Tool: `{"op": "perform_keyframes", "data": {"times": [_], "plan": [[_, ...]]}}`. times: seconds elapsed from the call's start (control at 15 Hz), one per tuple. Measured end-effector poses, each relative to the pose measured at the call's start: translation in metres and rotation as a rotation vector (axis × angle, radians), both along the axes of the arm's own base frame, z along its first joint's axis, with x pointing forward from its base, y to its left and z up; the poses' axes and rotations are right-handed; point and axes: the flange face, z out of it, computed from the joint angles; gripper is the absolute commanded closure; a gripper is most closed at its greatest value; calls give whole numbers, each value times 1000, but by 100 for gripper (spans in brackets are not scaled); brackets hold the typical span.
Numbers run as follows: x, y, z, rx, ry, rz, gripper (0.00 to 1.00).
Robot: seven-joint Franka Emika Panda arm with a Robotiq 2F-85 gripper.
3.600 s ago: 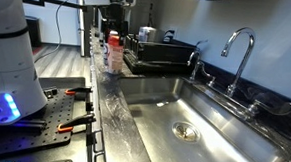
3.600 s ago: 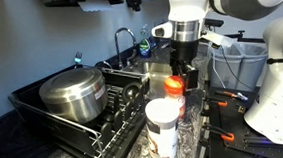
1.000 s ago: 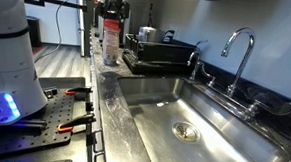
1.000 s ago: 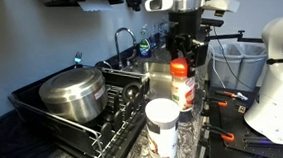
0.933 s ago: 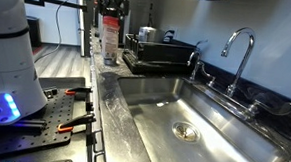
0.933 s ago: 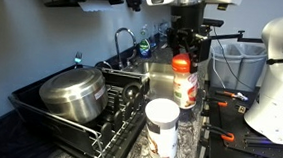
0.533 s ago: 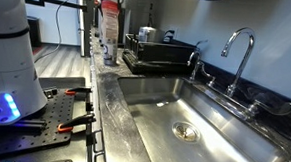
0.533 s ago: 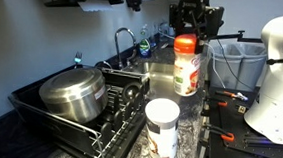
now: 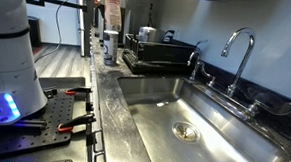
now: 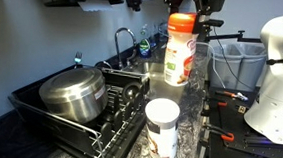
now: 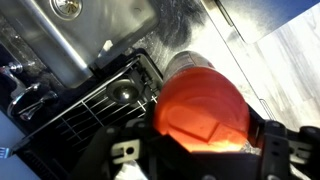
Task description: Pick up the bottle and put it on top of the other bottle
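One bottle is aloft: the bottle [image 10: 179, 54], red-capped, hangs upright well above the tabletop [image 10: 195, 111], with the hand [image 10: 187, 6] clamped on its top. The other bottle [image 10: 161, 131] stands upright on the tabletop just beside the dish rack [image 10: 88, 120], lower than the raised one. In the wrist view, dark fingers [image 11: 285, 150] flank the red cap.

Text on bottle [image 10: 179, 52] seemingly illegible.

Tool [image 10: 184, 4] cut by top edge; bottle [image 11: 200, 110] blurred close-up.
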Motion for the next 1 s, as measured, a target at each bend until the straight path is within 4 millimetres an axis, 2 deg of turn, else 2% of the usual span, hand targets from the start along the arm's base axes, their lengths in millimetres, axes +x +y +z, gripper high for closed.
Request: {"op": "perform_keyframes", "data": {"times": [0.4,0.47,0.87,0.93,1.0], "plan": [[-4,32,15,2,-23,67,44],[-4,37,15,1,-21,79,19],[-3,44,15,-2,-16,109,19],[-3,44,15,-2,-16,109,44],[-3,44,15,-2,-16,110,44]]}}
